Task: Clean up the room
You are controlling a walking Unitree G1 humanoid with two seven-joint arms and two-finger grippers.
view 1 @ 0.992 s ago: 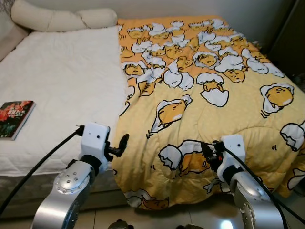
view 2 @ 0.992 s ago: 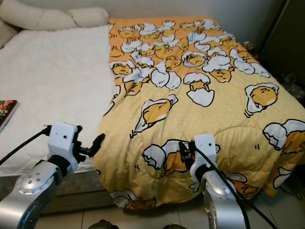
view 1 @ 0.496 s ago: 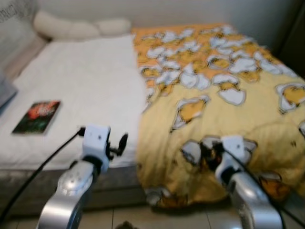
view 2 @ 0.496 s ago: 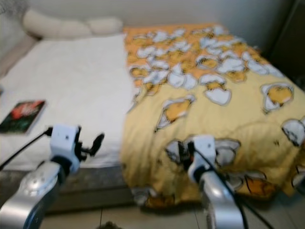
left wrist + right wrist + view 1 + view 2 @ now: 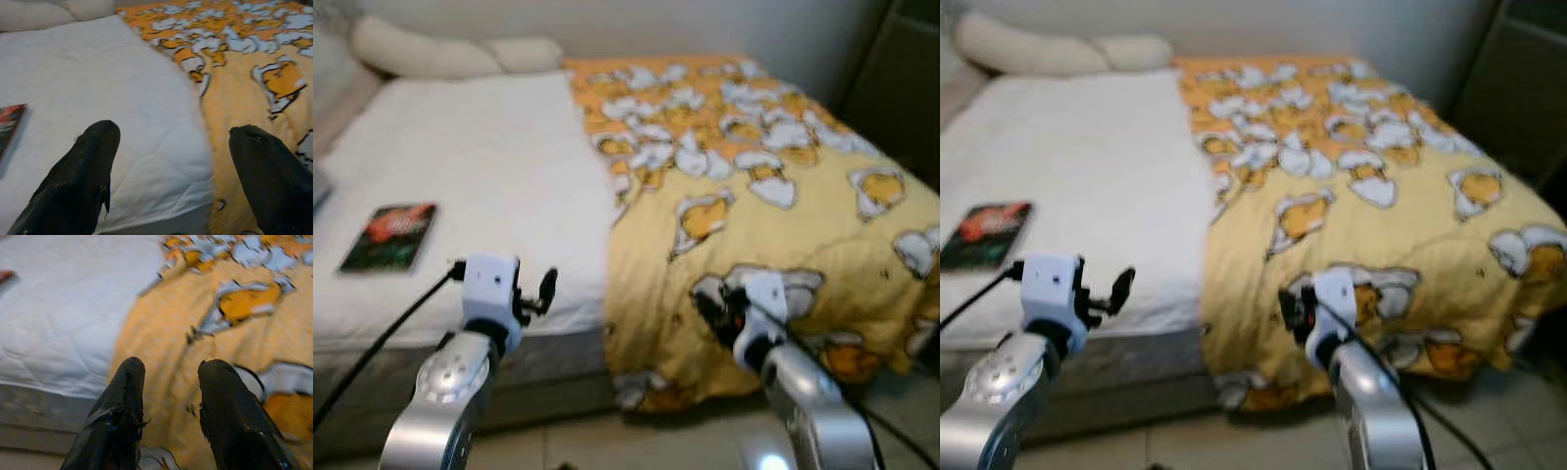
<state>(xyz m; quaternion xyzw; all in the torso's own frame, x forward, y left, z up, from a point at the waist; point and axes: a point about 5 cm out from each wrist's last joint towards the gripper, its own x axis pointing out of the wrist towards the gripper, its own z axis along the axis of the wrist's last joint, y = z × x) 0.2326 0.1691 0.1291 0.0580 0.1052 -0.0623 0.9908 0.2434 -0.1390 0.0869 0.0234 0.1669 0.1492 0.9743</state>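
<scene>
Yellow egg-print blanket (image 5: 773, 196) over white bed's (image 5: 480, 186) right half, edge rumpled.

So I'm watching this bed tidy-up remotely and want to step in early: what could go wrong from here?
Two risks, as I judge it. The yellow blanket hangs over the foot of the bed toward the floor, so the open right gripper could drag it down rather than spread it. The book lies on the white sheet; pulling the blanket across may bury it. The open left gripper holds nothing.
</scene>
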